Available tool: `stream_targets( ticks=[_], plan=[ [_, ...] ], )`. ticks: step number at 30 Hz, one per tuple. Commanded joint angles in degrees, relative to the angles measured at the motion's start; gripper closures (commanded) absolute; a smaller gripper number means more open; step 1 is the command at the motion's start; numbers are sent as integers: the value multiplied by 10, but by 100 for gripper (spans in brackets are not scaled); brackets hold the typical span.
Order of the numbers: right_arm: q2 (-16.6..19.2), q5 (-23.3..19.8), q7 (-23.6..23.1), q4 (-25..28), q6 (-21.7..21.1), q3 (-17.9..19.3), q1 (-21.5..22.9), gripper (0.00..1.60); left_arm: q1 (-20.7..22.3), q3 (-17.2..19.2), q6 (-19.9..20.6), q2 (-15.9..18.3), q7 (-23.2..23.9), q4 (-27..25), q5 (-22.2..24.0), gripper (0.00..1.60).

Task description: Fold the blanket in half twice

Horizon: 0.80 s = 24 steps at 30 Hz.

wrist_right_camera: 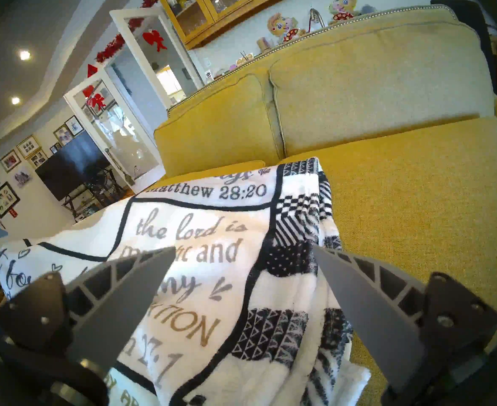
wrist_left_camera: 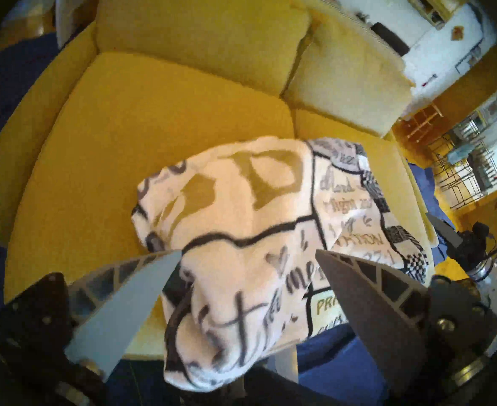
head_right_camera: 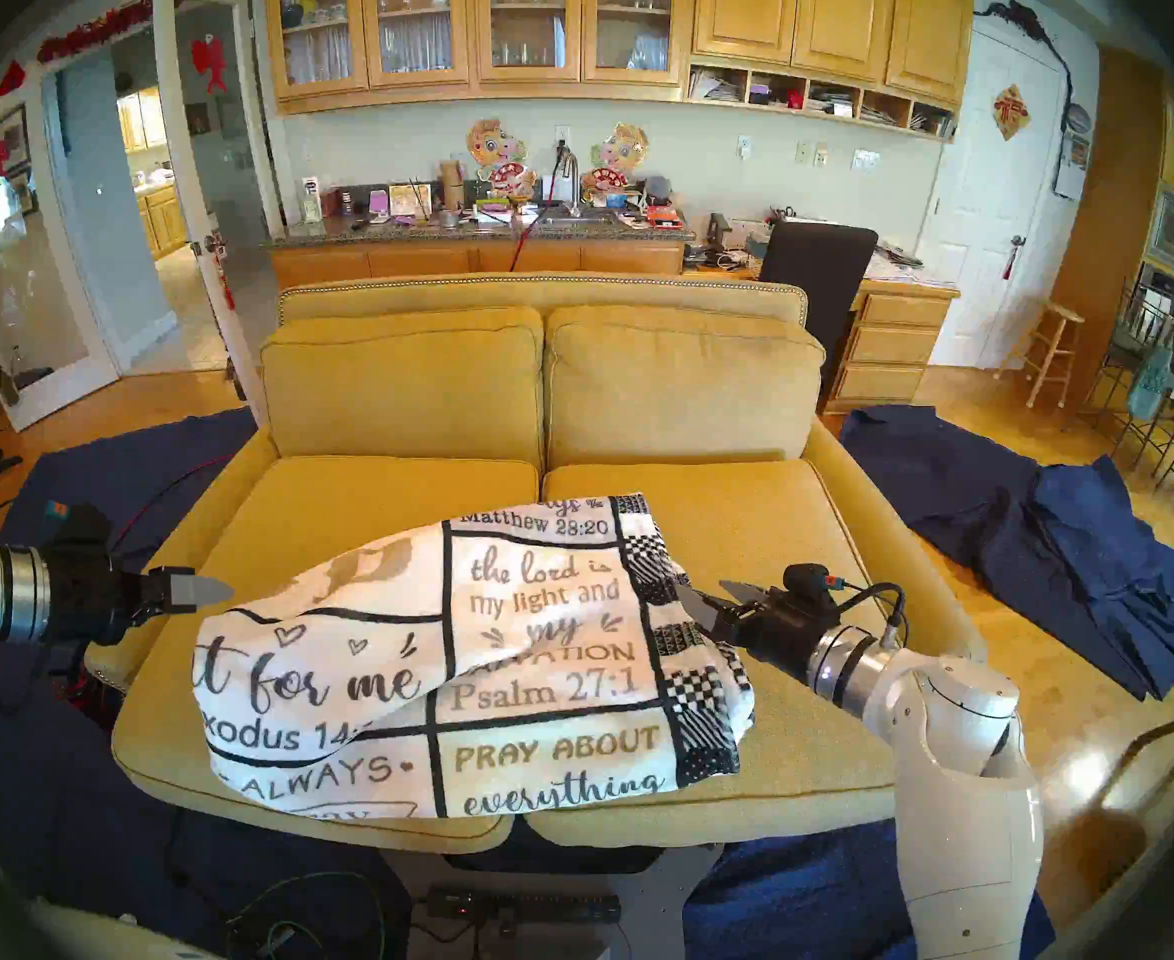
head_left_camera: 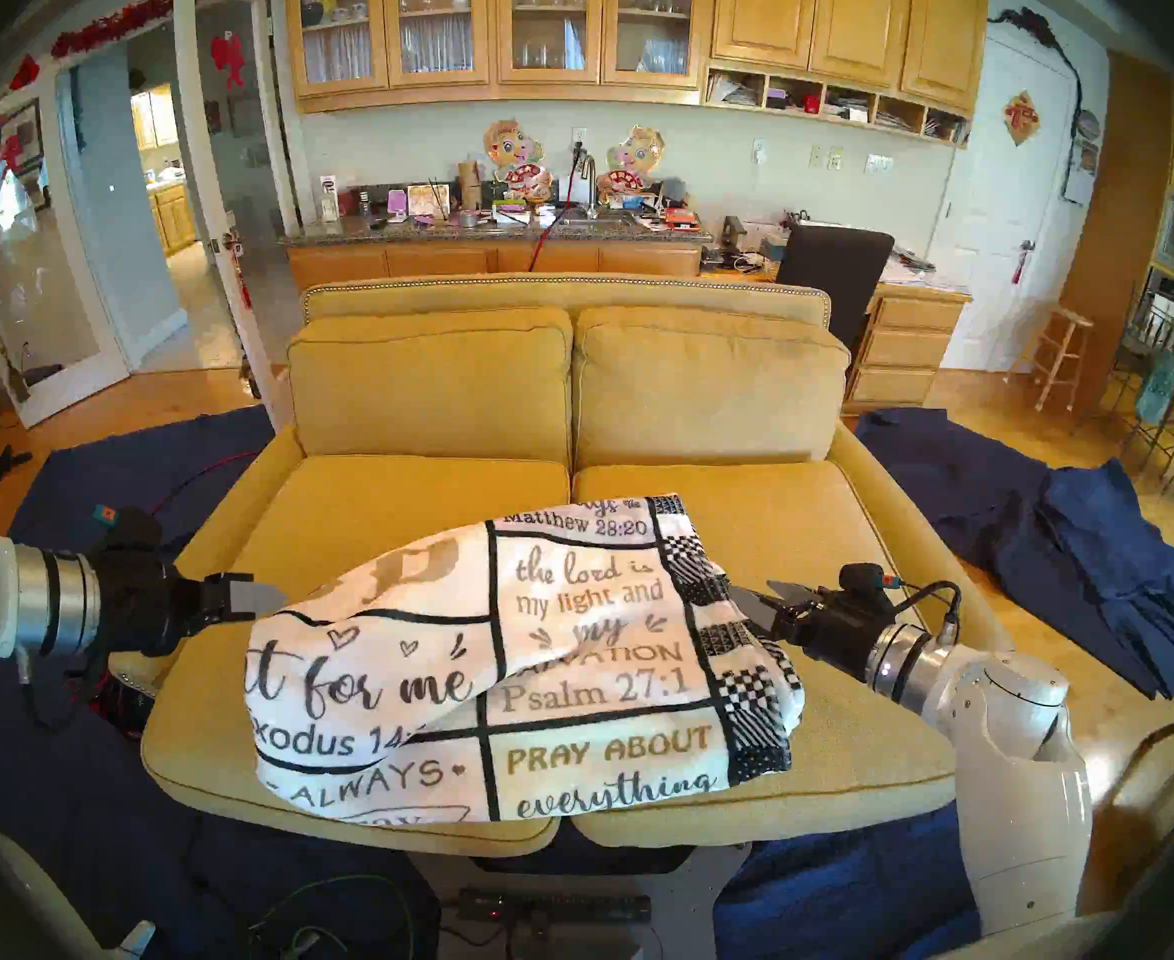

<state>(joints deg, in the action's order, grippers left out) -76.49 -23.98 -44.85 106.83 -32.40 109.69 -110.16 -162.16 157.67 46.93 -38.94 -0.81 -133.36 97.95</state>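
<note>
The blanket (head_left_camera: 522, 668) lies folded on my yellow couch (head_left_camera: 390, 494). My left gripper (head_left_camera: 262, 595) and right gripper (head_left_camera: 754, 602) are both spread wide, holding nothing. I think the folding looks nearly done; next I tidy edges.

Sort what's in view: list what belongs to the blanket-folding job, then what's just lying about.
Job:
- blanket, folded over on the sofa
- left gripper, open
- right gripper, open
- yellow sofa

Lying about:
- navy cloths on the floor
- black chair
- wooden stool
</note>
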Motion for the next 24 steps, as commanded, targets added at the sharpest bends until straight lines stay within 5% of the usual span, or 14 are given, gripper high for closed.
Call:
stream_targets(
  ticks=[1,7,24],
  plan=[
    [1,-3,-3,11,7,0,11,0,17,-3,-58,-30,67,-23,-72,0],
    [2,-4,-5,12,8,2,11,0,-27,-57,-92,-36,105,-20,-176,0],
    [-1,-5,-7,18,9,2,9,0,-28,-254,-225,28,96,54,-355,0]
  ],
)
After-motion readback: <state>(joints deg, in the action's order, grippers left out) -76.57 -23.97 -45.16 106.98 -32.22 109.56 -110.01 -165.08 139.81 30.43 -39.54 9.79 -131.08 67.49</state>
